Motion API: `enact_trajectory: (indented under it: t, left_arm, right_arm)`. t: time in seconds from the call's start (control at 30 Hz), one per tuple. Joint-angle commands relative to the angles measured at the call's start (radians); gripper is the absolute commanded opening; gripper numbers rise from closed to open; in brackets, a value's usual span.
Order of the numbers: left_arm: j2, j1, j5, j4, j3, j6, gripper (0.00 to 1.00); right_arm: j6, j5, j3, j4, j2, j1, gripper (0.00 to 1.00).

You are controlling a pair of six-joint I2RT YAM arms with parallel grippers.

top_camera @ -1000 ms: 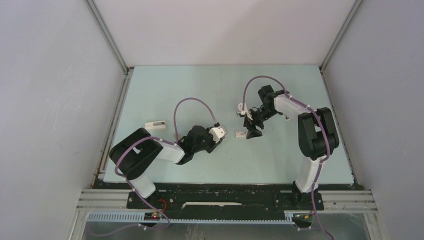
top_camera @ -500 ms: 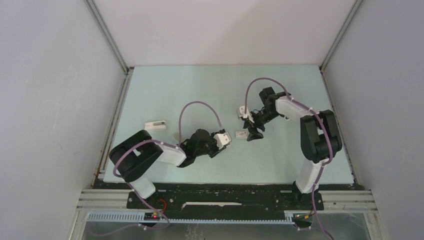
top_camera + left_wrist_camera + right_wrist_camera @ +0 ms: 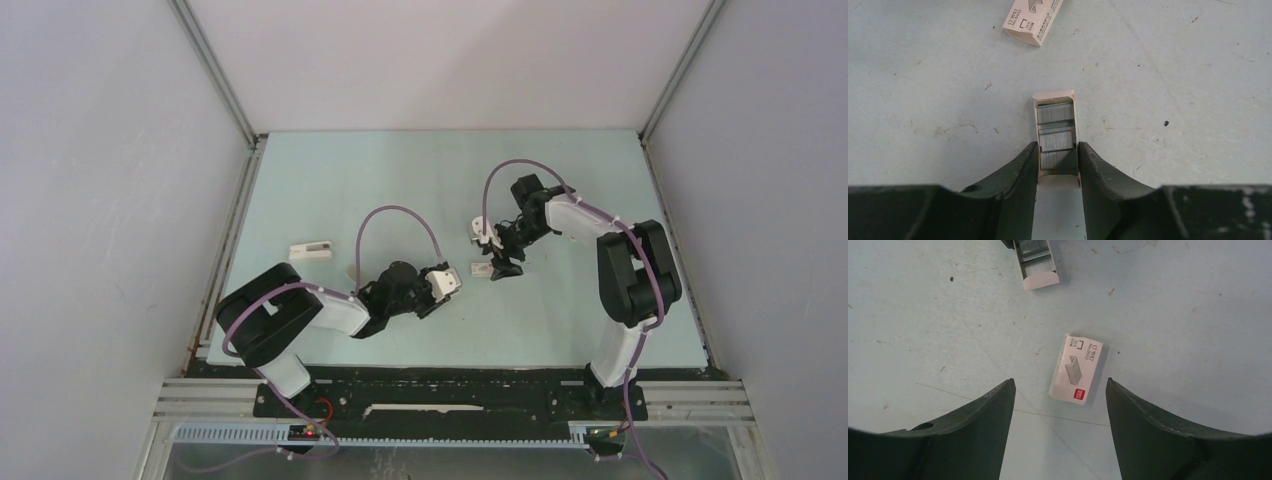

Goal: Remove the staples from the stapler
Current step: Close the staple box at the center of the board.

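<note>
My left gripper (image 3: 1058, 146) is shut on the sides of a small open cardboard tray (image 3: 1054, 98) just above the table. Inside it lie blocks of silvery staples (image 3: 1055, 140). From above, the left gripper (image 3: 446, 281) is near the table's middle. My right gripper (image 3: 1059, 382) is open and hovers just above a white printed staple box (image 3: 1077, 369) that lies flat on the table ahead of its fingers. The right gripper (image 3: 497, 262) stands just right of that box (image 3: 481, 269). A white oblong thing, apparently the stapler (image 3: 310, 249), lies apart at the left.
The tray of staples (image 3: 1037, 265) shows at the top of the right wrist view, close to the printed box (image 3: 1033, 20). The pale green table (image 3: 560, 320) is walled by grey panels left, right and behind.
My left gripper has carried the tray a little toward the near edge. My right gripper has stayed nearly in place over the printed box. Neither gripper has changed its opening.
</note>
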Motion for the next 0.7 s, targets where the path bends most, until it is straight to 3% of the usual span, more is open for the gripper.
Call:
enact_trajectory:
  t: [0.0, 0.4, 0.67]
  left_arm:
    - [-0.026, -0.009, -0.015, -0.010, -0.031, 0.026, 0.40]
    - [-0.017, -0.010, -0.020, 0.037, -0.055, 0.011, 0.40]
    - [-0.008, -0.010, -0.027, 0.072, -0.064, 0.000, 0.41]
  right_arm:
    - [0.004, 0.037, -0.002, 0.062, 0.003, 0.024, 0.76]
    - [0.094, 0.143, -0.015, 0.141, 0.036, 0.072, 0.74]
    - [0.125, 0.178, -0.016, 0.156, 0.056, 0.089, 0.66]
